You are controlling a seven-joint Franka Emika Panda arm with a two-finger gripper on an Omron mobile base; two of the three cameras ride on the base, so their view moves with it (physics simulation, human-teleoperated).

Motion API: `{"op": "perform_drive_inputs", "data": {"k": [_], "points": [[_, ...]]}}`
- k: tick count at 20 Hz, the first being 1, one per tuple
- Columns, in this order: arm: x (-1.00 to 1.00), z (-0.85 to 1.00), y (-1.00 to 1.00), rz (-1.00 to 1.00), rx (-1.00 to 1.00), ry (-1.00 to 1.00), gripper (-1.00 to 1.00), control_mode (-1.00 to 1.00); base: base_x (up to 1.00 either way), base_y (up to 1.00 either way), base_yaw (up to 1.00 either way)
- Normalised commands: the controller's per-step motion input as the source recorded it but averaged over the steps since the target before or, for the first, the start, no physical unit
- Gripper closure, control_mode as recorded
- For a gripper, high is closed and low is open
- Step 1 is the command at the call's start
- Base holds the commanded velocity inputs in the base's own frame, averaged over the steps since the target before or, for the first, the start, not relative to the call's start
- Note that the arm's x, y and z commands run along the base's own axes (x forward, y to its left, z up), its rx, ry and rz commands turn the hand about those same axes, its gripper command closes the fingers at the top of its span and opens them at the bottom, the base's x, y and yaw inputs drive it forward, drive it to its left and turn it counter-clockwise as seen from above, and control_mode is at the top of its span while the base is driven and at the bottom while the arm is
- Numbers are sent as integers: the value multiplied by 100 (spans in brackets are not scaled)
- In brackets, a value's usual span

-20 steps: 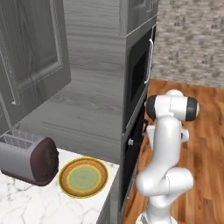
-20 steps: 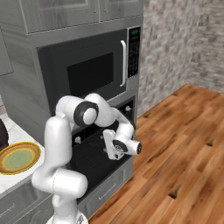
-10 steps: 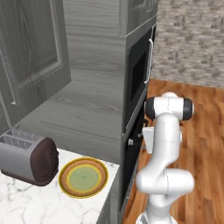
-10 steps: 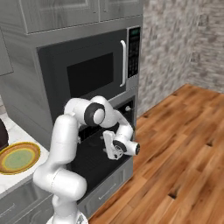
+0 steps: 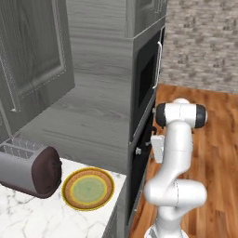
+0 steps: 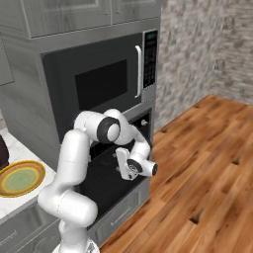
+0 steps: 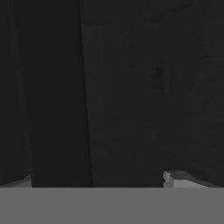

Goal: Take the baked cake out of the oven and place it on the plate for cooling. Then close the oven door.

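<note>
With its jaws apart and empty, the hand (image 6: 129, 168) sits at the closed oven (image 6: 111, 173) door and should pull it open to get to the cake, the plate (image 5: 88, 189) waiting on the counter (image 5: 32, 218).

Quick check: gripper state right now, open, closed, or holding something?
Gripper: open, holding nothing, at the closed oven door.

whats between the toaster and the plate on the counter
Nothing. In the left base view the toaster's dark end sits right beside the plate, with just a thin strip of bare marble counter showing between them.
</note>
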Motion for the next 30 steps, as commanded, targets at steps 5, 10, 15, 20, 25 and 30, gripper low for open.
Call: {"op": "perform_drive_inputs", "data": {"k": [5,10,15,20,25,30], "points": [[8,-22,20,0,-12,0,100,-100,0,0,0],[0,-27,-47,-5,-17,4,100,-100,0,0,0],[-4,-36,-95,-7,-12,9,100,-100,0,0,0],[-17,-47,-100,-7,-6,10,100,-100,0,0,0],[-27,-57,-100,-7,-1,10,100,-100,0,0,0],[-24,-61,-97,-7,0,14,-100,-100,0,0,0]]}}
